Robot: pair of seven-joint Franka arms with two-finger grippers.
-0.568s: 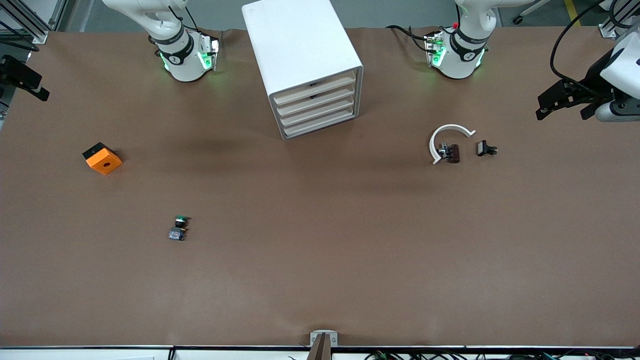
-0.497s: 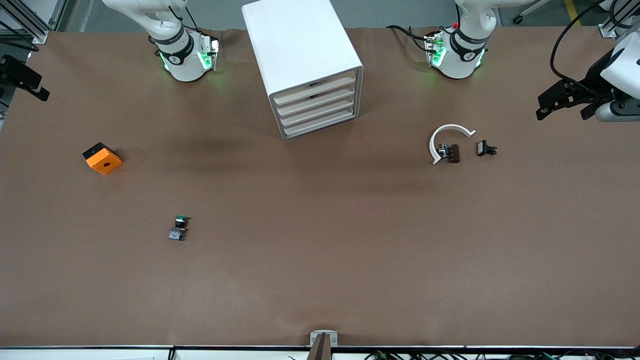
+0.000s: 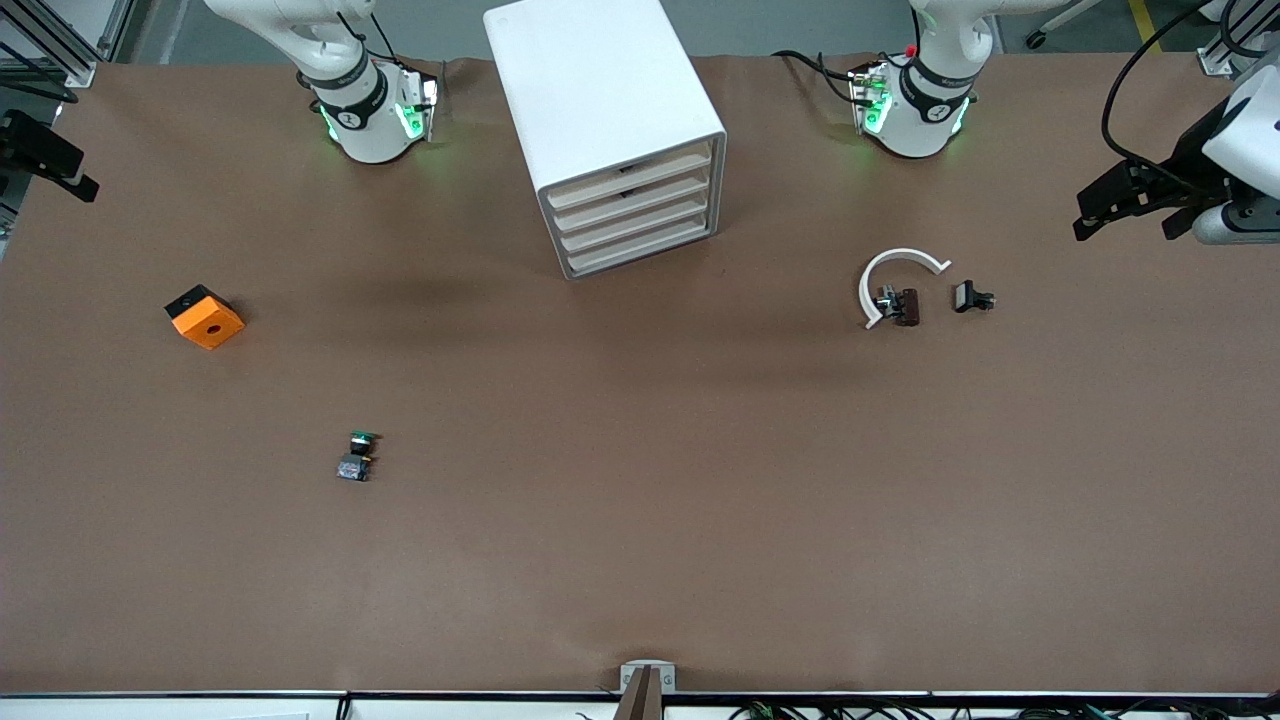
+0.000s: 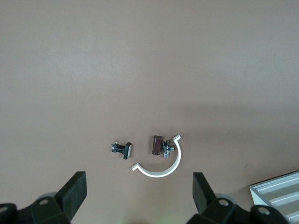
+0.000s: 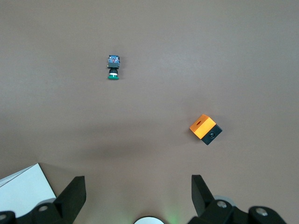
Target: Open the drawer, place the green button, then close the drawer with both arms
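- Front view: white cabinet [image 3: 607,130] standing on the brown table [image 3: 640,560] between the two arm bases, turned slightly so its four fronts face the camera and the left arm's end; lowest drawer [image 3: 640,249] pushed in flush with the three above.
- Same view: button [image 3: 357,457] lying alone on the table, green cap pointing away from the camera, toward the right arm's end, much nearer the camera than the cabinet and the orange block [image 3: 205,316].
- Same view: white arc [image 3: 893,282] toward the left arm's end, a brown part [image 3: 903,306] inside its curve, a small black part [image 3: 971,297] just beside it, apart from the arc.
- Same view: left gripper [image 3: 1122,203] raised over the table edge at the left arm's end; right gripper [image 3: 48,158] raised over the edge at the right arm's end; spread of either pair of fingers not readable here.
- Left wrist view: left gripper [image 4: 140,191] high over the arc [image 4: 161,164], brown part [image 4: 155,145] and black part [image 4: 122,149]; jaws spread wide, nothing between them; corner of the cabinet's drawer fronts [image 4: 278,196] at the frame edge.
- Right wrist view: right gripper [image 5: 138,193] high over bare table, jaws wide apart and holding nothing; button [image 5: 113,67] and orange block [image 5: 205,129] well apart on the table; white cabinet corner [image 5: 21,191] at the edge.
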